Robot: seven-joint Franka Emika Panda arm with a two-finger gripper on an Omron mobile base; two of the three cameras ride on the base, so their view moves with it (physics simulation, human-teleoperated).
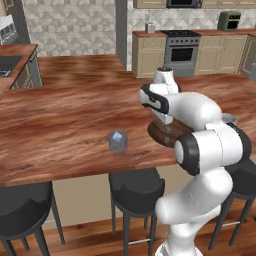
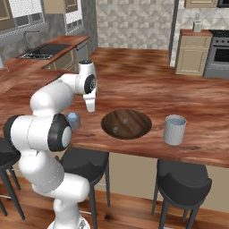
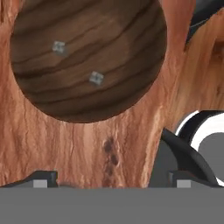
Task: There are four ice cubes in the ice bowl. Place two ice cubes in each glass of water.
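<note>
Here the white arm bends over the front part of the wooden worktop [image 2: 147, 71], its hand pointing down at the surface between the dark tumbler and the bowl. The gripper [image 2: 91, 108] hangs well above the wood, nearer the bowl; whether its fingers are spread or pressed together cannot be told, since only the hand's white body shows from the base and only the bases of the tips from the hand.

The brown wooden bowl [image 2: 126, 124] sits near the front edge of the worktop, right of the hand in the right base view. Two ice cubes [image 3: 96, 78] lie apart on its floor, one near the middle, the other [image 3: 59, 47] toward the rim.

The dark grey tumbler [image 1: 118, 141] stands near the front edge, left of the bowl, with a pale blue cube visible at its mouth. In the right base view it is partly hidden behind the arm's elbow.

The paler tumbler [image 2: 174, 129] with the light rim stands right of the bowl, just beside it and close to the front edge. Its contents cannot be made out.

Black stools [image 1: 136, 187] stand below the front edge.
</note>
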